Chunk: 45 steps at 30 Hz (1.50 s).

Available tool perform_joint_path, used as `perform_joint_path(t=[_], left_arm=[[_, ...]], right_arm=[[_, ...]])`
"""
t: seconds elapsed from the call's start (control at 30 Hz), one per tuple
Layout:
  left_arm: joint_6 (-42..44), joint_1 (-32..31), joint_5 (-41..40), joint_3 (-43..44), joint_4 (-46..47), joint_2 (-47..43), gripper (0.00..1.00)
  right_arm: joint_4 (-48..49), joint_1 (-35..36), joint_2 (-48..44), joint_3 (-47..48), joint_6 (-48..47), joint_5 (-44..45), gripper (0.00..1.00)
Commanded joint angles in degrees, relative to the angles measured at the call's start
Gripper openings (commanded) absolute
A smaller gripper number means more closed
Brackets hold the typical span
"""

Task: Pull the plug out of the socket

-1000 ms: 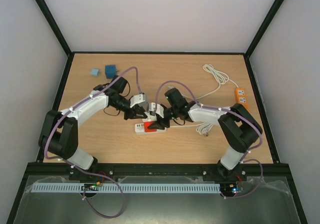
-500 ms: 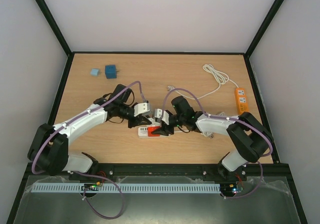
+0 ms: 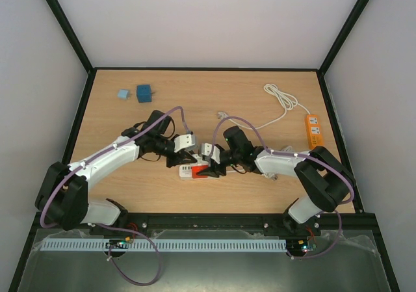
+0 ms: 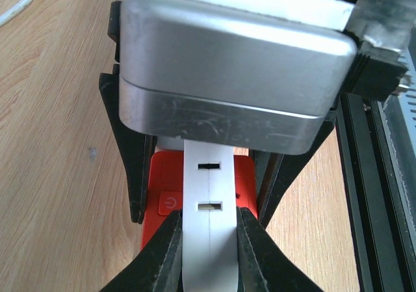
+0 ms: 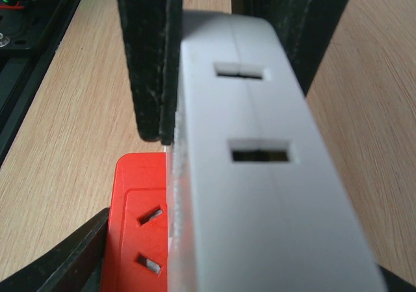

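Observation:
A white plug block with two slots (image 4: 209, 240) stands in the red socket end (image 4: 166, 188) of a white power strip (image 3: 184, 170) at the table's middle front. My left gripper (image 3: 189, 158) is shut on the plug, its fingertips (image 4: 162, 253) pressing both sides. My right gripper (image 3: 210, 169) straddles the red socket (image 5: 140, 220), with a finger (image 5: 71, 256) against its side and the plug (image 5: 260, 194) rising between the jaws. The right gripper's fingers (image 4: 130, 162) also show flanking the socket in the left wrist view.
A blue cube (image 3: 143, 93) and a small pale-blue block (image 3: 123, 93) lie at the back left. An orange power strip (image 3: 314, 127) with a coiled white cable (image 3: 279, 100) lies at the right. The table's front rail (image 4: 370, 194) runs close by.
Since a second ago both arms have come forward and down onto the strip. In the last half second almost nothing has moved.

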Motion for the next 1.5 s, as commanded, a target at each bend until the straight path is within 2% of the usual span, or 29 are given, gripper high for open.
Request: perform_joint_path(t=[0.0, 0.83, 1.33, 1.47], left_arm=[[-0.3, -0.4, 4.5, 1.5, -3.4, -1.3, 0.02], [-0.5, 1.1, 10.5, 6.2, -7.5, 1.4, 0.02], [-0.4, 2.3, 9.7, 7.0, -7.7, 0.9, 0.02], [0.2, 3.5, 8.4, 7.3, -8.4, 0.0, 0.02]], right_arm=[[-1.4, -0.3, 1.7, -2.1, -0.8, 2.3, 0.35], [-1.4, -0.4, 2.4, -2.4, -1.7, 2.3, 0.34], [-1.7, -0.4, 2.3, -2.3, -2.0, 2.3, 0.34], [-1.9, -0.4, 2.2, -2.3, -2.1, 2.3, 0.38]])
